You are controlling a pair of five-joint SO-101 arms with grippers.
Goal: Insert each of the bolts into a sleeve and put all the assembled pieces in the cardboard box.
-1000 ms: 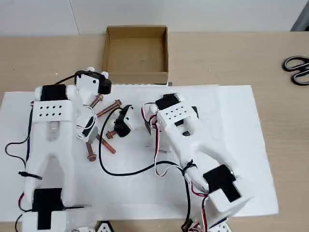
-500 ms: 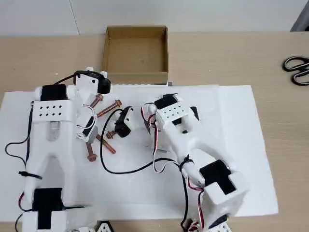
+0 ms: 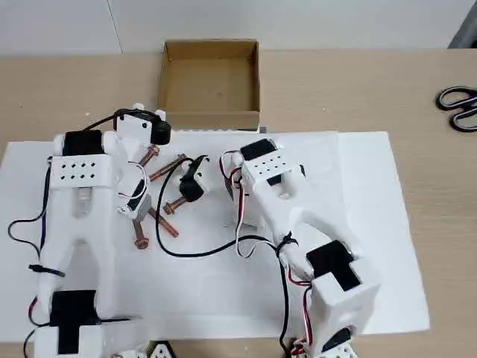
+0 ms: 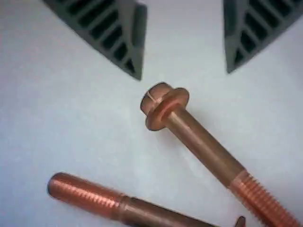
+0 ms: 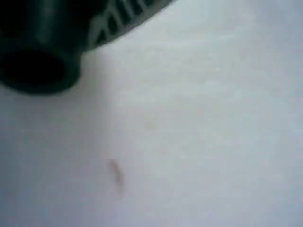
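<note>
**L gripper [image 3: 139, 203] open over a bolt, R gripper [image 3: 195, 177] on a sleeve**

L gripper [image 4: 184, 71]: jaws apart, hanging just above the flanged head of a copper bolt [image 4: 189, 127] that lies flat on the white sheet [image 3: 358, 224]. A second bolt [image 4: 109, 201] lies near it, threaded end pointing away from the first one's head. R gripper, approx. mid-sheet, seems clamped on a black sleeve [image 5: 38, 66], though the wrist view is too close to be sure. The sleeve's bore shows, w/ bare sheet under it. Other loose bolts [image 3: 168, 168] lie between the two arms. Cardboard box [image 3: 212, 82] sits on the wooden table [image 3: 358, 89] at the sheet's far edge. Scissors [image 3: 458, 108] lie at the table's far right. Pale wall [image 3: 298, 22] behind.
</note>
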